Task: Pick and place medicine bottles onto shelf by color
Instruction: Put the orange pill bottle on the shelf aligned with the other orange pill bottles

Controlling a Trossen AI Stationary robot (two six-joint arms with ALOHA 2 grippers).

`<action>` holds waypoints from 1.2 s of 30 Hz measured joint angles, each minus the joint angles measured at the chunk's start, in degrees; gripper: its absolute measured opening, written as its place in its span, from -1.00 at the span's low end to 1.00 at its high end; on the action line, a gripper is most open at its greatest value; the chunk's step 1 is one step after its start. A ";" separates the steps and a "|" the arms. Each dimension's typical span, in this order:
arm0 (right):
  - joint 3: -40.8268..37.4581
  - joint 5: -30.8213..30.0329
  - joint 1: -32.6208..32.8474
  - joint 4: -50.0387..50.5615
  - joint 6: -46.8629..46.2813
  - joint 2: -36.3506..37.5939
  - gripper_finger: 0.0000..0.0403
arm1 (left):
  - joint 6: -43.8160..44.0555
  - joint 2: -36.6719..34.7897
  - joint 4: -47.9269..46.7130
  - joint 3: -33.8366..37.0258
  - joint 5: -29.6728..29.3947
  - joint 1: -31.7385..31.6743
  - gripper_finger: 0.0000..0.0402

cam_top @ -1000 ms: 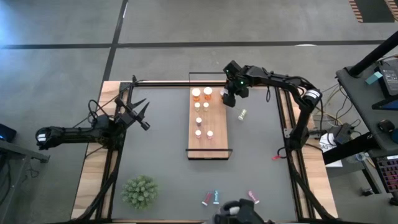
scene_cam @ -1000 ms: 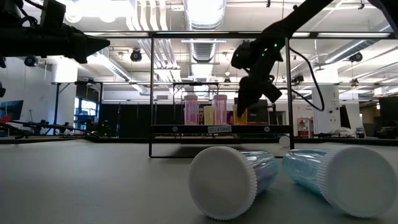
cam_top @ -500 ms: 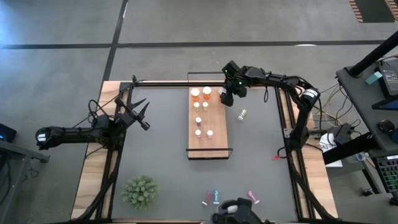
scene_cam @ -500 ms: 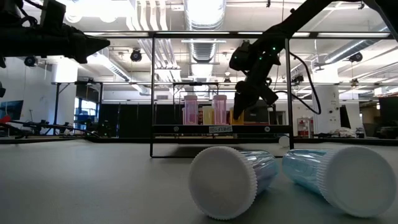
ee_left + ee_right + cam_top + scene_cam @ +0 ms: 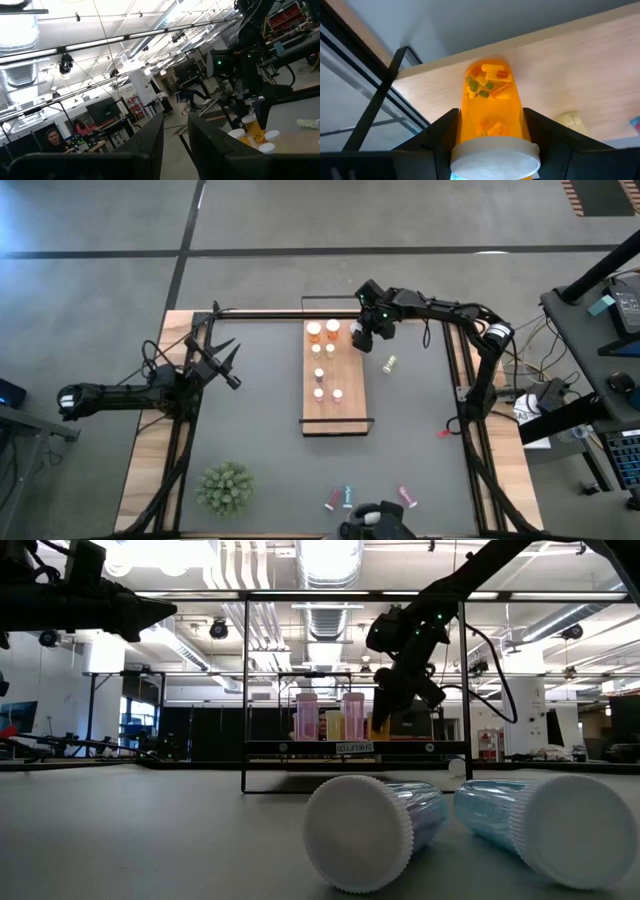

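The right claw (image 5: 363, 338) grips an orange bottle (image 5: 491, 107) upright, bottom pointing down at the shelf (image 5: 335, 408) corner directly beneath, beside two orange bottles; the left claw (image 5: 228, 367) waits open, well apart.

- I see the shelf (image 5: 336, 376) lying lengthwise at the table's centre, its short ends at twelve and six o'clock.
- Several medicine bottles (image 5: 323, 356) stand on the shelf, most toward its twelve o'clock end.
- My right gripper (image 5: 362, 338) sits over the shelf's one o'clock corner, clamped on a bottle (image 5: 493, 107) held above the board.
- One bottle (image 5: 390, 364) lies on the table at three o'clock of the shelf, just beside it.
- Three bottles (image 5: 346, 497) lie at the table's six o'clock edge.
- The plant (image 5: 224, 487) stands at seven o'clock.
- My left gripper (image 5: 226, 363) waits at nine o'clock, well apart from the shelf.
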State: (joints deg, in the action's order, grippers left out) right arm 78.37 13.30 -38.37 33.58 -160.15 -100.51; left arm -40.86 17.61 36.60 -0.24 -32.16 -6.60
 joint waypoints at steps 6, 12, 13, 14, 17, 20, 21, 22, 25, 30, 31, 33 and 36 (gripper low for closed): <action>-0.02 0.11 0.25 -0.91 -1.59 0.00 -0.01 | 0.00 0.00 -0.02 -0.01 0.02 0.01 -0.64; -0.02 0.17 0.72 -1.62 -4.30 0.00 -0.01 | 0.00 0.00 -0.02 0.00 0.00 -0.02 -0.64; -0.02 0.18 0.68 -1.63 -4.25 0.00 -0.01 | 0.00 0.00 -0.01 0.01 0.01 0.01 -0.64; -0.02 0.18 0.68 -1.70 -4.26 0.00 -0.01 | 0.00 0.00 -0.02 0.00 0.02 -0.02 -0.64; -0.02 0.15 0.69 -1.58 -4.07 0.00 -0.01 | 0.00 0.00 -0.02 0.00 0.02 0.01 -0.64; -0.02 0.07 0.74 -1.21 -3.21 0.00 -0.01 | 0.00 0.00 0.00 0.02 0.02 -0.02 -0.64; -0.02 0.07 0.74 -1.08 -2.87 0.00 -0.01 | 0.00 0.00 0.00 -0.01 0.01 0.00 -0.64; -0.02 0.07 0.74 -0.92 -2.71 0.00 -0.01 | 0.00 0.00 -0.02 0.01 0.00 -0.02 -0.64; -0.02 0.03 0.74 -0.85 -1.86 0.00 -0.01 | 0.00 0.00 -0.01 0.00 0.00 0.01 -0.64; -0.02 0.00 0.74 -0.79 -1.40 0.00 0.01 | 0.00 0.00 0.00 0.00 0.02 -0.01 -0.64; -0.02 0.00 0.74 -0.80 -1.40 0.00 0.03 | 0.00 0.00 0.00 -0.01 0.01 -0.02 -0.64; -0.02 0.00 0.74 -0.81 -1.32 0.00 0.08 | 0.00 0.00 0.00 -0.01 0.02 0.01 -0.64; -0.04 0.00 0.74 -0.81 -1.26 0.00 0.17 | 0.00 0.00 -0.02 0.02 0.00 0.01 -0.64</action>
State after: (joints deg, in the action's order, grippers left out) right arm 78.33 13.30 -37.63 32.77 -161.41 -100.51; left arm -40.86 17.61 36.58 -0.23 -32.16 -6.59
